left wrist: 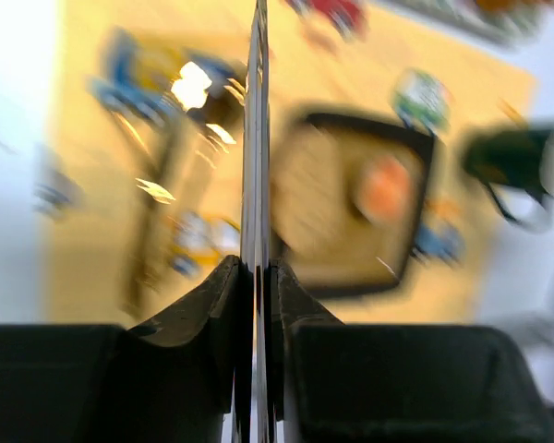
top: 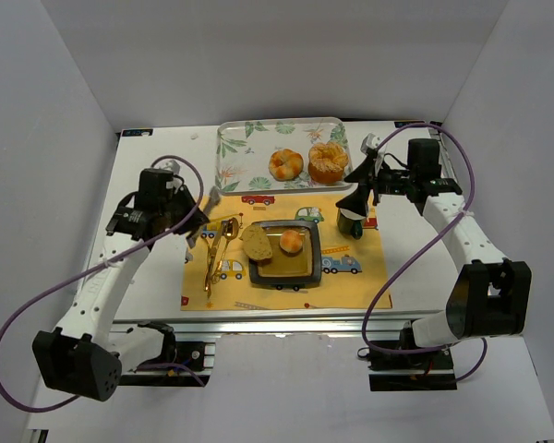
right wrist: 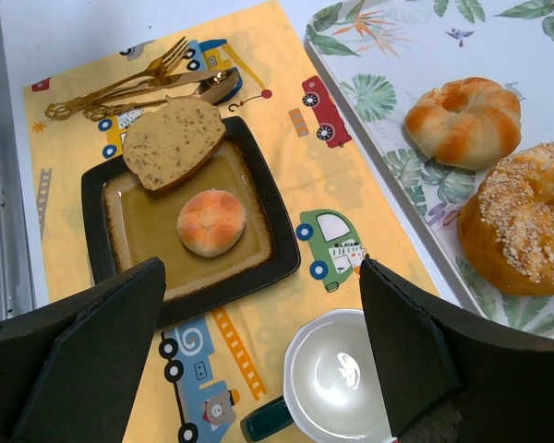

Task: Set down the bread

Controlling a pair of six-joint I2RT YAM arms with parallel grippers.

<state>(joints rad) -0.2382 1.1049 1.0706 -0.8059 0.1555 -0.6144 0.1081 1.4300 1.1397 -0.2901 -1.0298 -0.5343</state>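
A dark square plate [top: 307, 268] on the yellow placemat holds a brown bread slice [top: 257, 242] and a round bun [top: 291, 242]. They also show in the right wrist view: the plate [right wrist: 134, 226], the slice [right wrist: 173, 138] and the bun [right wrist: 210, 221]. My right gripper [top: 358, 198] is open and empty above a white-lined cup [right wrist: 337, 378], to the right of the plate. My left gripper [top: 199, 224] is to the left of the plate and is shut on a thin silver utensil blade [left wrist: 256, 138]. The left wrist view is blurred.
A leaf-patterned tray [top: 240, 152] at the back holds two more buns, a twisted one [top: 285, 164] and a seeded one [top: 328, 162]. Gold cutlery [top: 217, 251] lies on the placemat [top: 351, 286] left of the plate. White walls enclose the table.
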